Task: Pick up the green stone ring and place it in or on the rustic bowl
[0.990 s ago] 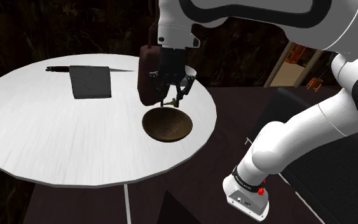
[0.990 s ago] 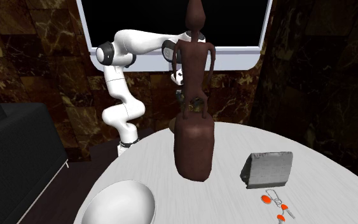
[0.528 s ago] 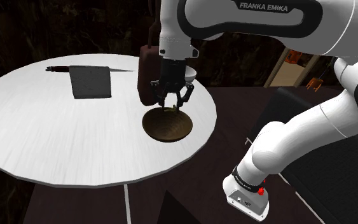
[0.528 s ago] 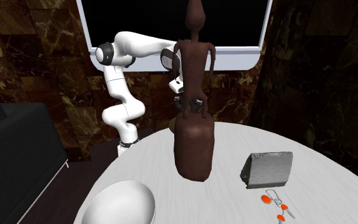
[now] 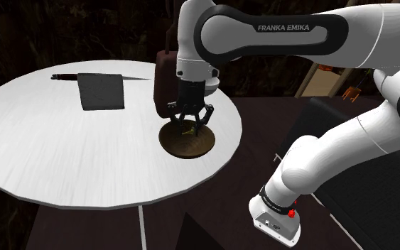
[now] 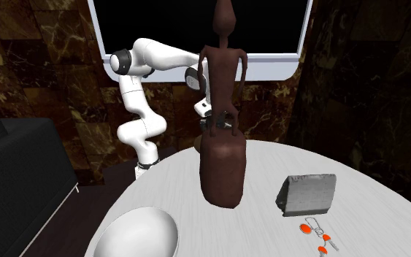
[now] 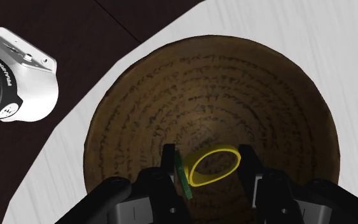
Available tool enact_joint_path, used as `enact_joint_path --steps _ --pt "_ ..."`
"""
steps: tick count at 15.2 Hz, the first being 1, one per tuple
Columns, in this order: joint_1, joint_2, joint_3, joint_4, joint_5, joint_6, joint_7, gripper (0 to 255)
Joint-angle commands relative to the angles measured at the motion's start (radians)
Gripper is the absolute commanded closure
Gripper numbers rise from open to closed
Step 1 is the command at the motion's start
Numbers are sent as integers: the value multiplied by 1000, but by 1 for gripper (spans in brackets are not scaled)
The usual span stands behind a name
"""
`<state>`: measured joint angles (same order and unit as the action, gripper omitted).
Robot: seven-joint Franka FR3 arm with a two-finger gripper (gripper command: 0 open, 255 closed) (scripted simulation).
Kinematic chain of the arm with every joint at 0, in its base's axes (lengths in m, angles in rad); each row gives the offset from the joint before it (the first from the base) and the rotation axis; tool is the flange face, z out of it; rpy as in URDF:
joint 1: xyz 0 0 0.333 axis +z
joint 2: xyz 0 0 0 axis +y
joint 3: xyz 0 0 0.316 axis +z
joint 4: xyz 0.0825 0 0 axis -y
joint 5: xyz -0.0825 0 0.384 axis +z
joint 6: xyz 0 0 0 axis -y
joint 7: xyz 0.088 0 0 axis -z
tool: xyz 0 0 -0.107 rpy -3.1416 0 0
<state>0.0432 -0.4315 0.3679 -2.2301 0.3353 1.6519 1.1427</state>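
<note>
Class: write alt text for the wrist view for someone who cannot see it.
A black gripper clasps a yellow ring with a green stone low over the inside of a brown bowl, which sits on a white table.

Yellow-green ring [image 7: 231,156], tilted, apparently just above the bottom of brown, faintly inscribed bowl [image 7: 171,95]
</note>
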Motion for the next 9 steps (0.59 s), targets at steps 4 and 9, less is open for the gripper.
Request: enact_joint_path --steps 4,9 --pt "0 0 1 -3 0 4 0 255" --pt "0 0 1 -3 0 4 0 0"
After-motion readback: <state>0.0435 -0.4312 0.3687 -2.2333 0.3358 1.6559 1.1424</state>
